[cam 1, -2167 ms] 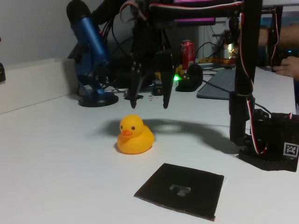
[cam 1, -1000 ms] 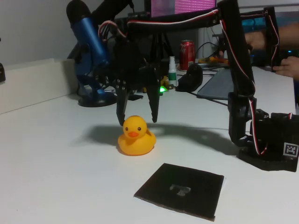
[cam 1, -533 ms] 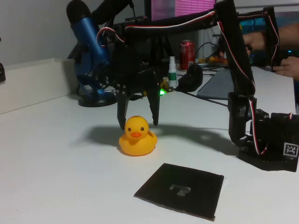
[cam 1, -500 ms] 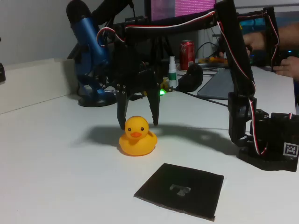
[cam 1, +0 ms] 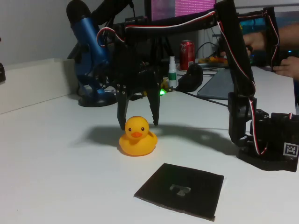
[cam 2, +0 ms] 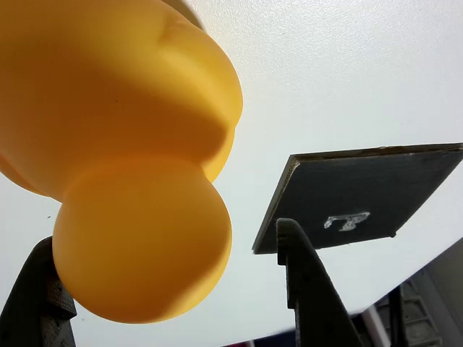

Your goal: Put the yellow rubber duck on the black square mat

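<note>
The yellow rubber duck [cam 1: 137, 136] sits upright on the white table, beak toward the camera in the fixed view. My black gripper [cam 1: 138, 122] hangs open just behind and over it, one finger to each side of the head, not touching as far as I can see. In the wrist view the duck [cam 2: 123, 159] looms large between the two fingers [cam 2: 307, 289], its round head low between them. The black square mat [cam 1: 181, 189] with its pale T mark lies flat in front of the duck and to the right; in the wrist view the mat [cam 2: 365, 196] is at the right.
The arm's base [cam 1: 268, 144] stands at the right of the table. Behind the duck are a blue microphone on a round stand [cam 1: 91, 56], a red can [cam 1: 187, 52], a small bottle [cam 1: 172, 70] and cables. A person's hand [cam 1: 286, 63] shows at the far right edge.
Over two seconds the gripper came down and leftward from above the table to straddle the duck's head; the duck shifted slightly right. In the last half second nothing moved.
</note>
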Controlling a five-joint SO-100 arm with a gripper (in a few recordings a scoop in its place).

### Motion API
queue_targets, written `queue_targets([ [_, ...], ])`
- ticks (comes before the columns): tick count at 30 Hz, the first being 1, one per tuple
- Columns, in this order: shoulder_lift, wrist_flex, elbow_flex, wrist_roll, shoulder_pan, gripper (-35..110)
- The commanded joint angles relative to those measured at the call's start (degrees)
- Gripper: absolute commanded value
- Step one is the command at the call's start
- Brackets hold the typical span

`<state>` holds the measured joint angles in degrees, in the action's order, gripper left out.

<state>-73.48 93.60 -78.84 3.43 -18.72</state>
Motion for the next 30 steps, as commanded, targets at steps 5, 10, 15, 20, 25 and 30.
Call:
queue_targets([
  [5, -1.1, 0.4, 2.1, 1.0, -1.8, 33],
  [10, -0.9, 0.2, 2.1, 1.0, -1.9, 33],
  [15, -1.6, 0.7, 2.6, 1.0, -1.9, 33],
  [20, -1.6, 0.9, 2.0, 1.0, -2.0, 33],
  [25, -1.7, 0.9, 2.0, 1.0, -8.0, 33],
  [30, -1.7, 0.9, 2.5, 0.9, -8.6, 33],
])
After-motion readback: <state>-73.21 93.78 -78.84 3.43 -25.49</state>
